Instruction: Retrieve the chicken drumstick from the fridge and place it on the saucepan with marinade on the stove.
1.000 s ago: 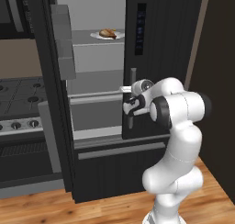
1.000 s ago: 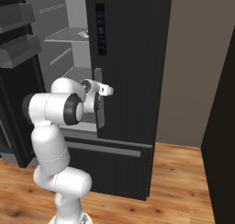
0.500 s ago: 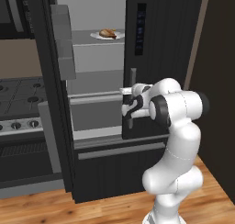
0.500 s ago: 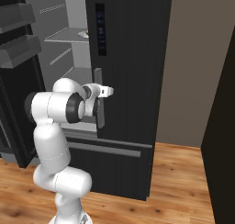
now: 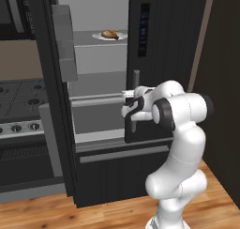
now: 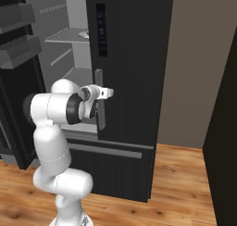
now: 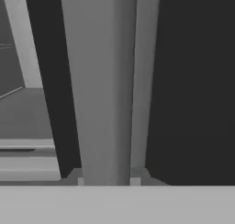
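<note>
The chicken drumstick [image 5: 111,34] lies on a white plate [image 5: 121,37] on an upper shelf inside the fridge [image 5: 159,45]. The fridge's left door [image 5: 58,96] stands open. My gripper [image 5: 133,104] [image 6: 100,94] is shut on the long grey handle [image 5: 136,78] [image 6: 100,110] of the right door, well below the drumstick. In the hand view the handle [image 7: 103,81] runs upright between my fingertips [image 7: 81,178], and the gripper [image 7: 108,179] closes around it. The stove [image 5: 18,101] is at the left. The saucepan with marinade is out of view.
The open left door carries grey bins [image 5: 63,40] [image 6: 18,33] that jut out beside the arm. Light grey shelves and a drawer [image 5: 96,113] sit below the plate. A dark tall panel [image 5: 225,106] stands to the right over the wooden floor [image 6: 185,183].
The jaws have closed from wide open onto the right door's handle. The arm has hardly shifted, and the drumstick has stayed on its plate.
</note>
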Controlling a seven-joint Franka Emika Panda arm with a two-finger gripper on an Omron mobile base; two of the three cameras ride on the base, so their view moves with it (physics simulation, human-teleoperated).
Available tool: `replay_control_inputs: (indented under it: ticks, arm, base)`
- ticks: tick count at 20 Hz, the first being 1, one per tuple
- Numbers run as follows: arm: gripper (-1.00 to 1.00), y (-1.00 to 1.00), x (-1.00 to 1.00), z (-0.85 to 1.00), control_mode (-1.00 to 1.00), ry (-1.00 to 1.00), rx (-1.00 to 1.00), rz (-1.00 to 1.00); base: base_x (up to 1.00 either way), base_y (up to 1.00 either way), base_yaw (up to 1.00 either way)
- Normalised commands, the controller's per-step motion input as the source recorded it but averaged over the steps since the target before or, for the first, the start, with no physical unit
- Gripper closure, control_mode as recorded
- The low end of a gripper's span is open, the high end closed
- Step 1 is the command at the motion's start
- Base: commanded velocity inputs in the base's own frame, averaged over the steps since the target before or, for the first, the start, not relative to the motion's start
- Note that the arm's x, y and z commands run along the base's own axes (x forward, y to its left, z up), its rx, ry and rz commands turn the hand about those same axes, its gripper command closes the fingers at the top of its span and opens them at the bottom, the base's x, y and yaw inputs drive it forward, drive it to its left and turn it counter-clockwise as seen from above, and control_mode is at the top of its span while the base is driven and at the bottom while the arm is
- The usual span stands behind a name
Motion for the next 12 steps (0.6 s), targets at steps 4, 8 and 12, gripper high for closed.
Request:
replay_control_inputs:
  ticks: [4, 8, 12]
  arm:
    - [1.0, -0.7, -0.74, 0.0, -1.0, 0.1, 0.08, -0.16]
    - [1.0, -1.0, -1.0, 0.0, -1.0, 0.04, 0.12, -0.18]
    - [1.0, -1.0, -1.0, 0.0, -1.0, 0.0, 0.11, -0.2]
  base:
    - [0.0, 0.0, 0.0]
    - [0.0, 0.0, 0.0]
    - [0.0, 0.0, 0.0]
